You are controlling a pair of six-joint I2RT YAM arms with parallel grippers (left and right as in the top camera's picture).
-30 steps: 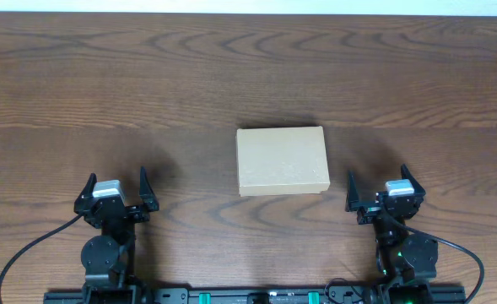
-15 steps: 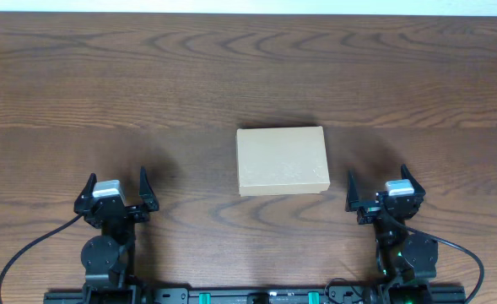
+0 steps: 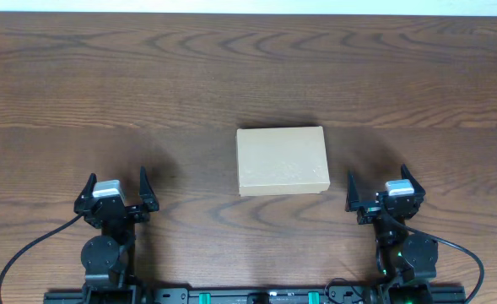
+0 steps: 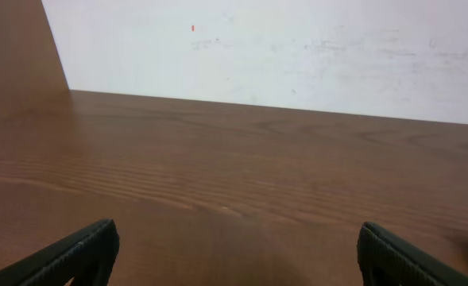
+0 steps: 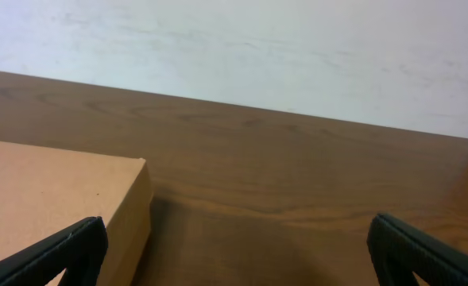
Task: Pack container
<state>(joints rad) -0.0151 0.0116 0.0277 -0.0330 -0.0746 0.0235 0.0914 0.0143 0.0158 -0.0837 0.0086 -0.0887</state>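
Note:
The container (image 3: 282,160) is a small tan cardboard box with its lid down, in the middle of the wooden table. It also shows at the lower left of the right wrist view (image 5: 51,199). My left gripper (image 3: 116,187) is open and empty near the front left, well away from the box; in the left wrist view (image 4: 234,254) only bare table lies between its fingers. My right gripper (image 3: 381,186) is open and empty at the front right, just right of the box; the right wrist view (image 5: 237,254) shows its left finger beside the box's corner. No markers are in view.
The brown wooden table (image 3: 147,76) stretches far behind and to both sides of the box. A white wall (image 4: 297,48) stands beyond the table's far edge. Black cables (image 3: 29,249) trail from the arm bases at the front edge.

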